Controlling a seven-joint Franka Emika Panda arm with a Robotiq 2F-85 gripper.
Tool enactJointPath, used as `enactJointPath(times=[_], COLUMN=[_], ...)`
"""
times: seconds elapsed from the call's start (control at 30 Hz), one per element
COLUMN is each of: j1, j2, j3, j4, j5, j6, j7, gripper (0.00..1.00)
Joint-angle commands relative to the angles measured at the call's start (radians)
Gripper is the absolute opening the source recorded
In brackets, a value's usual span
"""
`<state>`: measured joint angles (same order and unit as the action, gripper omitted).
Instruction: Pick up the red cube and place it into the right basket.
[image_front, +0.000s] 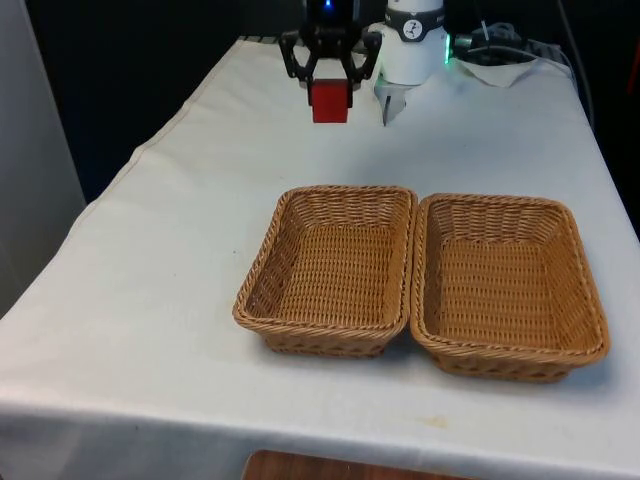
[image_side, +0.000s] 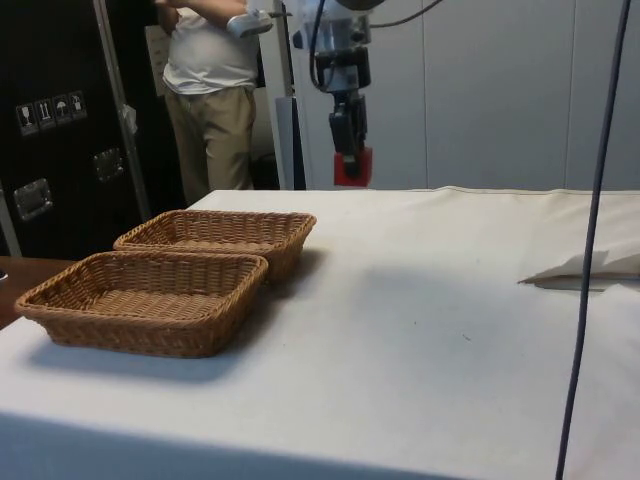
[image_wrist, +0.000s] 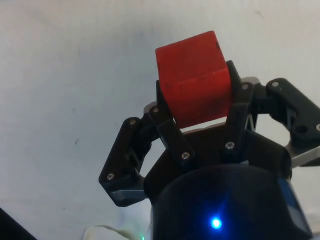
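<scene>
My gripper (image_front: 330, 90) is shut on the red cube (image_front: 330, 102), holding it in the air above the far part of the table. The side view shows the red cube (image_side: 352, 167) hanging clear of the cloth under the gripper (image_side: 351, 160). In the wrist view the red cube (image_wrist: 194, 77) sits clamped between the black fingers (image_wrist: 165, 112), slightly tilted. Two wicker baskets lie side by side nearer the front edge: the right basket (image_front: 590, 290) on the front view's right and the left basket (image_front: 262, 265) beside it. Both are well in front of the gripper.
A crumpled white cloth or paper (image_front: 500, 70) lies at the far end on the front view's right. A person (image_side: 210, 90) stands beyond the table in the side view. A dark cable (image_side: 592, 230) hangs in the side view's foreground.
</scene>
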<state>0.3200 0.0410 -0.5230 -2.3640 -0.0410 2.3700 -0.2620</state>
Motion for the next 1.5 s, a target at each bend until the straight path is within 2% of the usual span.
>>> enactJointPath(times=[0.0, 0.23, 0.27, 0.4, 0.5, 0.53, 0.63, 0.83, 0.87, 0.9, 1.1, 1.13, 1.17, 1.33, 1.4, 1.43, 1.47], j1=[0.001, 0.000, 0.001, -0.001, -0.002, 0.001, -0.003, -0.004, 0.000, -0.004, -0.004, 0.000, -0.004, -0.007, -0.006, 0.000, -0.006], j2=[0.011, 0.086, 0.077, 0.133, 0.162, 0.155, 0.199, 0.253, 0.249, 0.264, 0.346, 0.343, 0.357, 0.415, 0.448, 0.440, 0.459], j3=[0.003, 0.013, 0.009, 0.018, 0.022, 0.017, 0.025, 0.031, 0.025, 0.032, 0.044, 0.038, 0.046, 0.051, 0.052, 0.043, 0.052], j4=[0.016, 0.100, 0.087, 0.154, 0.186, 0.174, 0.230, 0.294, 0.285, 0.306, 0.392, 0.388, 0.403, 0.454, 0.481, 0.474, 0.490], j5=[0.015, 0.053, 0.038, 0.074, 0.083, 0.067, 0.097, 0.115, 0.101, 0.118, 0.149, 0.138, 0.152, 0.176, 0.191, 0.178, 0.195], j6=[-0.012, -0.020, -0.008, -0.022, -0.024, -0.012, -0.027, -0.029, -0.017, -0.028, -0.019, -0.016, -0.018, -0.003, 0.009, 0.002, 0.012], j7=[-0.007, -0.022, -0.013, -0.029, -0.030, -0.021, -0.033, -0.034, -0.027, -0.034, -0.031, -0.026, -0.031, -0.032, -0.031, -0.026, -0.031], gripper=[0.02, 0.02, 0.02, 0.02, 0.02, 0.02, 0.02, 0.02, 0.02, 0.02, 0.02, 0.02, 0.02, 0.02, 0.02, 0.02, 0.02])
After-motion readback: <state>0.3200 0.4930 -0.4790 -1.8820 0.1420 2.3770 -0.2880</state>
